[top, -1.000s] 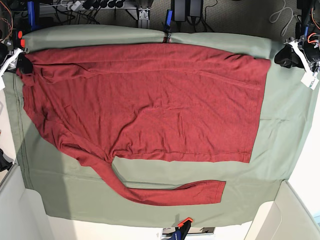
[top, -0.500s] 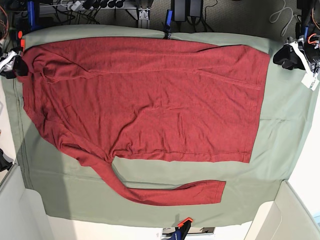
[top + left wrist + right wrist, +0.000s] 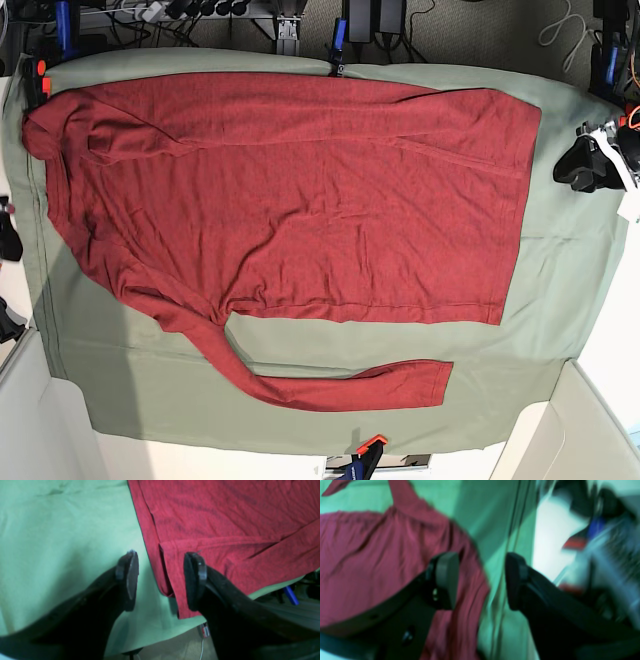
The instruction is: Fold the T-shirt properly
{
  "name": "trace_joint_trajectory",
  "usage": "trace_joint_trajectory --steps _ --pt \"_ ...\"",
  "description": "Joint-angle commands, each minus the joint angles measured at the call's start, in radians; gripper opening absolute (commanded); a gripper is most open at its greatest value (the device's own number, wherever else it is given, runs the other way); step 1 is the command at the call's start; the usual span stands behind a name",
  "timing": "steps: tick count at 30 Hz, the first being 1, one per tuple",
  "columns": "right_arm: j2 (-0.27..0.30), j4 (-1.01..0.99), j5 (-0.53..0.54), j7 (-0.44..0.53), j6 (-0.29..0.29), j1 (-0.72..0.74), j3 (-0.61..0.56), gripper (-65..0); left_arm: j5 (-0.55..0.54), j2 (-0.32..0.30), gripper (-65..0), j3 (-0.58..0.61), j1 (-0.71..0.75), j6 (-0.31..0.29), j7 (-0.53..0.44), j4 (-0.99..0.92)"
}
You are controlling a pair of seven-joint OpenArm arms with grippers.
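The dark red T-shirt (image 3: 300, 200) lies spread flat on the sage-green table cloth (image 3: 560, 290), with one long sleeve (image 3: 340, 385) stretched along the near side. My left gripper (image 3: 580, 165) is open off the shirt's right edge. In the left wrist view it (image 3: 161, 577) hovers with its jaws either side of the shirt's hem corner (image 3: 175, 590), holding nothing. My right gripper (image 3: 481, 580) is open and empty over the shirt's edge (image 3: 470, 592); that view is blurred. In the base view it shows only as a dark bit at the left edge (image 3: 8, 240).
A blue clamp (image 3: 337, 45) holds the cloth at the far edge and an orange clamp (image 3: 365, 448) at the near edge. White walls stand at the near corners (image 3: 40, 420) (image 3: 585, 430). Cables lie beyond the far edge.
My right gripper let go of the shirt's far-left corner and drew back along the left edge. My left gripper moved nearer along the right edge. The shirt's far edge now lies flatter.
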Motion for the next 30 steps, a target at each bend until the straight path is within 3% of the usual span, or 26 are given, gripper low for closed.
trace_joint_trajectory --steps 1,8,14,23,26,30 --pt "0.023 -0.01 -0.019 0.036 -0.013 0.06 -0.021 -34.6 -0.016 -0.026 -32.8 -0.013 -0.01 -0.003 -0.018 0.014" --pt "0.022 -0.331 -0.145 0.079 -0.04 0.34 -0.279 -34.6 -0.015 -0.028 -32.8 -0.011 -0.01 -0.003 -0.018 0.013" --pt "0.011 -0.495 -0.159 0.079 -0.04 0.397 -0.449 -34.6 -0.016 -0.028 -32.8 -0.011 -0.01 -0.003 -0.022 0.013" --pt "-0.053 -0.512 -0.201 0.077 -0.04 0.383 -0.502 -34.6 -0.014 -0.028 -32.5 -0.011 -0.01 -0.003 -0.042 0.013" --pt "-0.069 -0.512 -0.225 0.075 -0.04 0.383 -0.502 -34.6 0.011 -0.028 -28.2 -0.011 -0.01 -0.003 -0.076 0.013" --pt "-0.074 -0.512 -0.237 0.075 -0.04 0.383 -0.502 -34.6 0.052 -0.028 -27.6 -0.011 -0.011 -0.003 -0.133 0.013"
